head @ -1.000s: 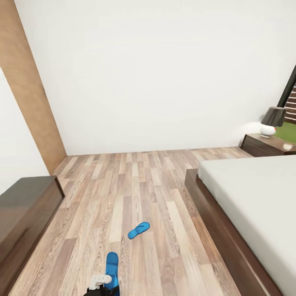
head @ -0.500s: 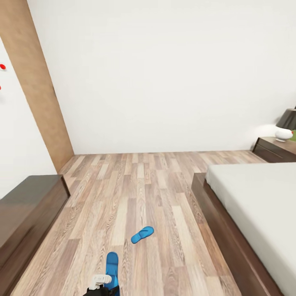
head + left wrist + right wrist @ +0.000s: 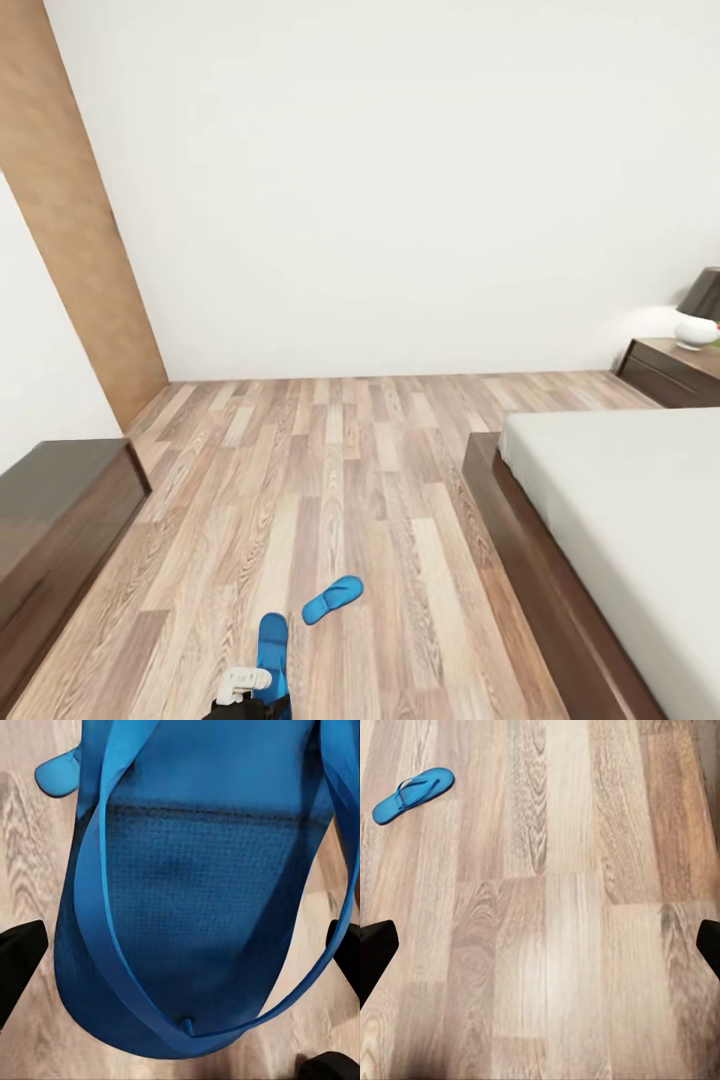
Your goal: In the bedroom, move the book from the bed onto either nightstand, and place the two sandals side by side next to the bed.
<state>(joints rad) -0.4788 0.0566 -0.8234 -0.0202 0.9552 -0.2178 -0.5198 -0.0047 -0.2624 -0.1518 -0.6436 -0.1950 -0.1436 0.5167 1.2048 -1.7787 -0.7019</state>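
Left claw [image 3: 180, 945] grips one sandal [image 3: 202, 892] between fingers.

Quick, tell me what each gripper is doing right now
Left gripper: closed on one blue sandal.
Right gripper: open, empty, above bare wood floor; the other sandal lies apart on the floor.

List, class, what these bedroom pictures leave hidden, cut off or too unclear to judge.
- Left claw, head view: cut by the bottom edge; it grips the bright blue flat sandal.
- Dark-shaded lamp on the reddish-brown wooden nightstand: cut by the right edge.
- Pale-grey mattress of the bed: far side out of frame.
- Right claw, wrist view: dark fingertips barely visible at the edges.
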